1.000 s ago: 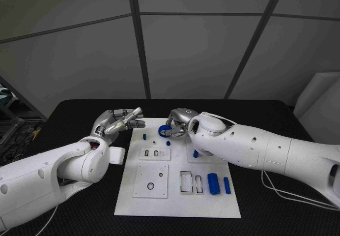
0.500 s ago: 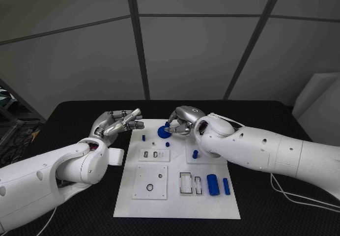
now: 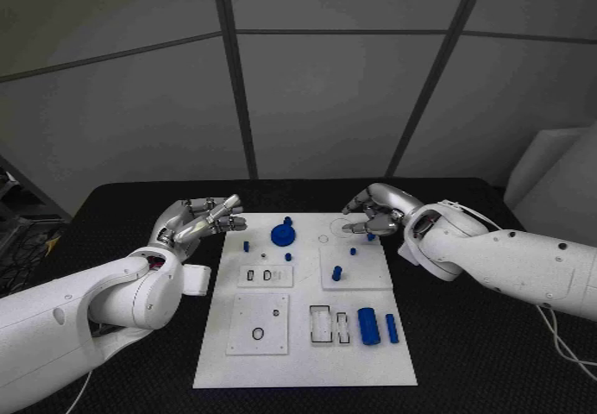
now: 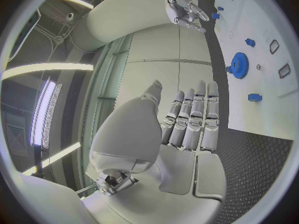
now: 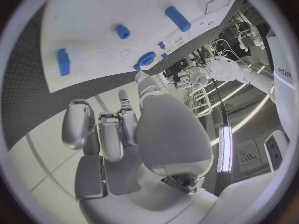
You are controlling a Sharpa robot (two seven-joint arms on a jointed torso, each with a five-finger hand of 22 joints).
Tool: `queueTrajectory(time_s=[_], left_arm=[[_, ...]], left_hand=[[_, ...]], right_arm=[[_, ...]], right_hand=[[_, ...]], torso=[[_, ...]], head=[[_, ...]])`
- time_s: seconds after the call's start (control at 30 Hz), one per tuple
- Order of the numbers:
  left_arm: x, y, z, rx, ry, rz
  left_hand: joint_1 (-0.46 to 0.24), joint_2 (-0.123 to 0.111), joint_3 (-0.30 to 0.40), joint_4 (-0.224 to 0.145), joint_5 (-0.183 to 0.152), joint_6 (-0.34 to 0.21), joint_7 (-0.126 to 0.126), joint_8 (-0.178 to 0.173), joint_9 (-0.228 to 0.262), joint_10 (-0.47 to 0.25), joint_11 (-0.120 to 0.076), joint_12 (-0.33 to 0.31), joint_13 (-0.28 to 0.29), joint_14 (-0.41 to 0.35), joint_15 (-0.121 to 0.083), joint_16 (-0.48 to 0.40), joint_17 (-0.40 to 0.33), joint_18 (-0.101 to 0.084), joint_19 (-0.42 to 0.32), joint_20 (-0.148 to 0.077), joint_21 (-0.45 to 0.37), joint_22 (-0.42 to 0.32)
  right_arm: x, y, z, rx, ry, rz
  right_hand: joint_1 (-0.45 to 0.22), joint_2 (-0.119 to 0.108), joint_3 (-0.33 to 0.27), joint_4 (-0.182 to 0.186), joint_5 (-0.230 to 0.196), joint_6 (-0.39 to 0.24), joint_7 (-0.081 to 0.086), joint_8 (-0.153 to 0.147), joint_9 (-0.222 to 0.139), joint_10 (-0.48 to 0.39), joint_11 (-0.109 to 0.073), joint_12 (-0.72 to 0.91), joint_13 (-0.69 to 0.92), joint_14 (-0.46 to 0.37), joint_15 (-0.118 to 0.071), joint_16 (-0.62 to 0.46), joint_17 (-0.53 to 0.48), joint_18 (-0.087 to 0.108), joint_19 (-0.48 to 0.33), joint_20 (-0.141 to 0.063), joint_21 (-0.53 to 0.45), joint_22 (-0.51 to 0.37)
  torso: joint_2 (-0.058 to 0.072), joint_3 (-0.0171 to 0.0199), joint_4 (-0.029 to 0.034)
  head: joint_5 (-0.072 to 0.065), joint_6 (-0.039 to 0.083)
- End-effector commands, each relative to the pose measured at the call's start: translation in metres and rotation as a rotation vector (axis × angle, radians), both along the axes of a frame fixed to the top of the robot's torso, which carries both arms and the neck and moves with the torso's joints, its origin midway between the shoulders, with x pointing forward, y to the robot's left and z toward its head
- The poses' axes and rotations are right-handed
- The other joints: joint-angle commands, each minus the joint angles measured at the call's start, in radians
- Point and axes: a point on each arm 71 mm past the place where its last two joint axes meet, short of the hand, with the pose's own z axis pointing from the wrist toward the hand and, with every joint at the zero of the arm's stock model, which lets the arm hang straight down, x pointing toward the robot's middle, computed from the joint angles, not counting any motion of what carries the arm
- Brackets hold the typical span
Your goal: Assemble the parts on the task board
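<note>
From the head view, the white task board [image 3: 304, 345] lies in the middle of the black counter [image 3: 124, 194]. The left hand [image 3: 199, 220] hovers just off the board's far left corner, fingers [image 3: 222, 210] straight and side by side, holding nothing. The right hand [image 3: 377, 211] sits over the board's far right corner with its fingers curled downward; whether they touch the board or pinch anything is hidden beneath the hand. A blue gear [image 3: 282, 233] stands free on the board between the two hands, touched by neither. Near it are small blue pegs [image 3: 287, 256], too small to tell apart. A thick blue cylinder [image 3: 368, 326] and a thinner blue bar [image 3: 392, 328] lie side by side near the right edge, beside rectangular slots [image 3: 323, 325]. The right arm covers part of the board's right rim.

In the left wrist view, the left hand [image 4: 187, 122] shows its fingers straight, side by side and empty. The gear [image 4: 238, 64] lies flat on the board [image 4: 274, 15], well clear of them, with a small blue peg [image 4: 254, 97] near it. The right hand [image 4: 185, 9] shows across the board with fingers bent.

In the right wrist view, the right hand [image 5: 118, 134] has fingers bent inward with nothing visible between them. The board [image 5: 99, 15] carries a blue block [image 5: 63, 61], a short peg [image 5: 122, 32], a longer bar [image 5: 177, 18] and the gear [image 5: 146, 59], partly cut off by the hand's own fingers. The left hand [image 5: 199, 77] hangs beyond the board.
</note>
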Motion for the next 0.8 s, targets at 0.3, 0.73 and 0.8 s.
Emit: queueTrajectory(time_s=[0.3,0.73,0.8], left_arm=[[0.000,-0.004,0.001,-0.007,0.002,-0.027],[0.001,-0.005,0.000,-0.008,0.002,-0.028],[0.001,-0.005,0.000,-0.008,0.002,-0.027]], left_hand=[[-0.002,0.005,-0.007,-0.003,-0.003,0.008,0.001,0.000,0.002,0.006,-0.007,0.001,0.002,-0.007,-0.003,-0.006,0.003,-0.012,-0.008,0.000,-0.004,-0.002],[-0.001,0.005,-0.007,-0.004,-0.003,0.009,0.001,0.000,0.002,0.007,-0.007,0.002,0.002,-0.007,-0.003,-0.006,0.003,-0.012,-0.008,0.000,-0.004,-0.002],[-0.001,0.005,-0.007,-0.004,-0.003,0.009,0.001,0.000,0.002,0.007,-0.007,0.002,0.002,-0.007,-0.003,-0.006,0.003,-0.012,-0.008,0.000,-0.004,-0.002]], right_arm=[[0.005,-0.050,-0.004,0.064,0.045,-0.024],[0.006,-0.063,-0.028,0.045,0.087,-0.052],[0.006,-0.063,-0.031,0.044,0.094,-0.050]], right_hand=[[0.038,-0.003,-0.005,-0.022,-0.004,-0.012,-0.006,-0.007,-0.002,-0.009,-0.002,-0.007,0.061,0.083,-0.007,-0.006,0.164,-0.003,-0.008,-0.004,-0.007,-0.003],[0.040,0.000,-0.005,-0.023,-0.001,-0.015,-0.003,-0.008,-0.002,-0.009,-0.001,-0.007,0.061,0.084,-0.007,-0.005,0.165,-0.003,-0.008,-0.004,-0.007,-0.004],[0.039,0.001,-0.006,-0.022,0.000,-0.015,-0.002,-0.008,-0.002,-0.009,0.000,-0.006,0.062,0.084,-0.006,-0.005,0.166,-0.003,-0.007,-0.004,-0.007,-0.003]], torso=[[0.001,0.0019,-0.0044],[0.000,-0.0006,-0.0025],[-0.001,-0.0009,-0.0020]], head=[[-0.019,-0.001],[-0.015,-0.005],[-0.015,-0.005]])
